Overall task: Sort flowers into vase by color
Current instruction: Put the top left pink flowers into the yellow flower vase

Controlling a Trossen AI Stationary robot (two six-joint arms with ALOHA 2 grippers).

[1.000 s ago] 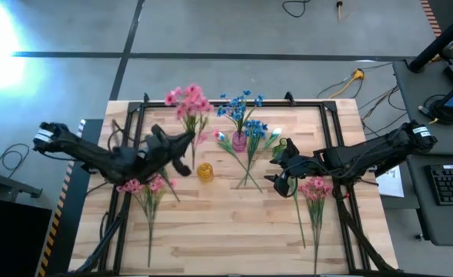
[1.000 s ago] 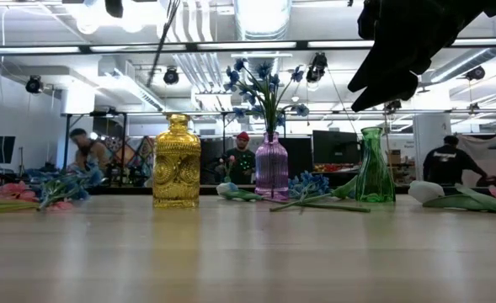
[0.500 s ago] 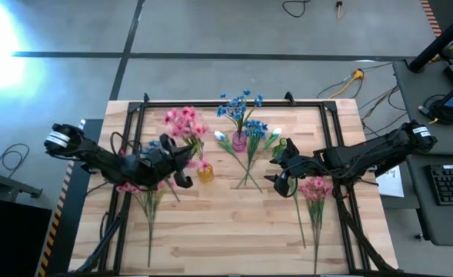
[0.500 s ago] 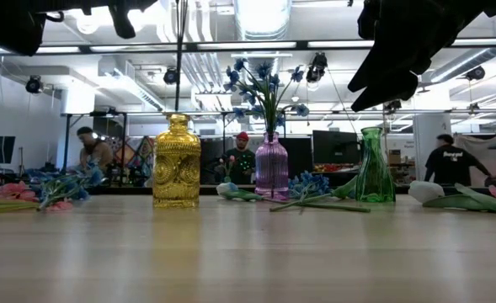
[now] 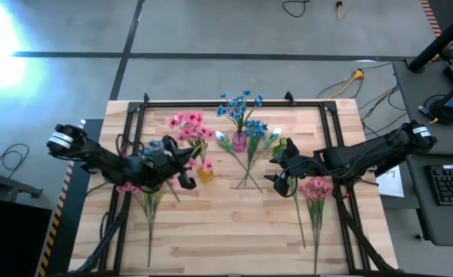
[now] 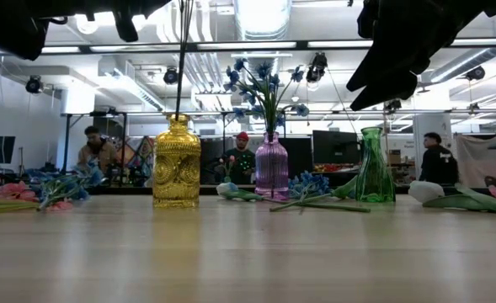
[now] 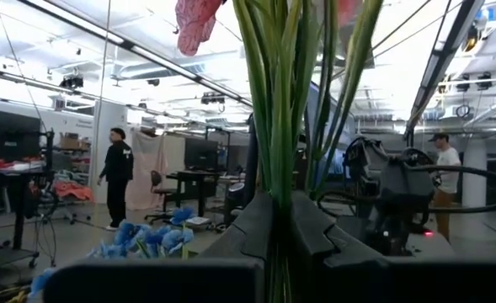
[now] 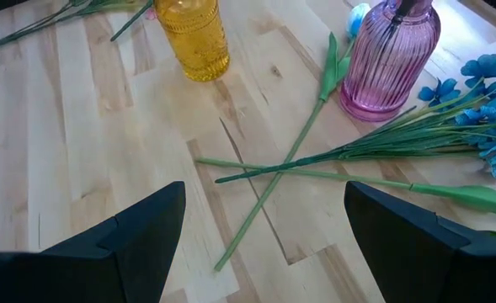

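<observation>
Two arms over the wooden table (image 5: 226, 231). Left gripper (image 5: 181, 161) has its jaws closed on a pink flower bunch (image 5: 186, 128), green stems pinched between the fingers (image 7: 256, 227) and blossoms fanning out past the fingertips; the stems hang down from the jaws into the mouth of the yellow vase (image 6: 177, 162), which stands just beside and below the fingertips. Behind that gripper, under the left arm, more pink flowers (image 5: 141, 187) lie flat on the table. Next over, well ahead of the left jaws, the purple vase (image 5: 240, 141) stands upright holding blue flowers (image 5: 240, 104). Loose blue sprays and a white bud spray (image 8: 332, 151) lie crossed on the wood beside the purple vase, ahead of the right jaws. Right gripper (image 5: 280, 182) hangs above the table with jaws spread wide and nothing between them; the crossed stems lie just in front of its fingers (image 8: 146, 227). Green vase (image 6: 374, 166) stands near the right gripper. A pink spray (image 5: 316, 192) lies flat behind the right jaws, under that arm. People stand in the room beyond the table.
</observation>
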